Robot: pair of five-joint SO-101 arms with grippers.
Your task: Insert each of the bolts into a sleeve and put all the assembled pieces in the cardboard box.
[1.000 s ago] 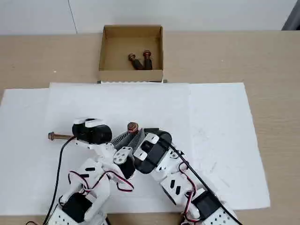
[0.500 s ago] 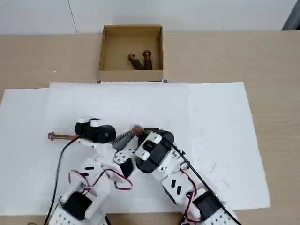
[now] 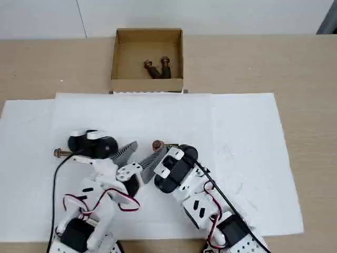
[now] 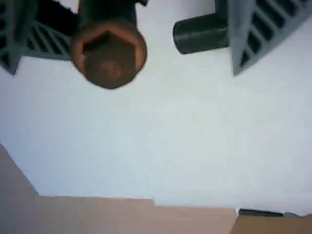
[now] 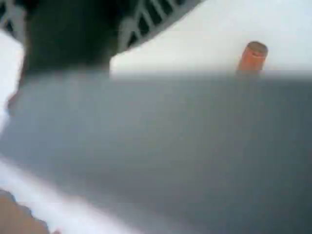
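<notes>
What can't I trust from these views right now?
- Right wrist view: a grey blur close to the lens hides most of the scene beside an orange bolt end.
- High view: what grips the bolt head is hidden beneath the right arm.
- High view: the lying bolt is partly under the left arm.
- Left wrist view: the dark cylinder is partly hidden by the right-hand finger; sleeve or not, unclear.

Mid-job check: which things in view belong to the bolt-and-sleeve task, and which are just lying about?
Job:
cardboard box
two assembled pieces inside it
held bolt in the right gripper
loose bolt on the paper

Lying about:
white paper sheets
table
</notes>
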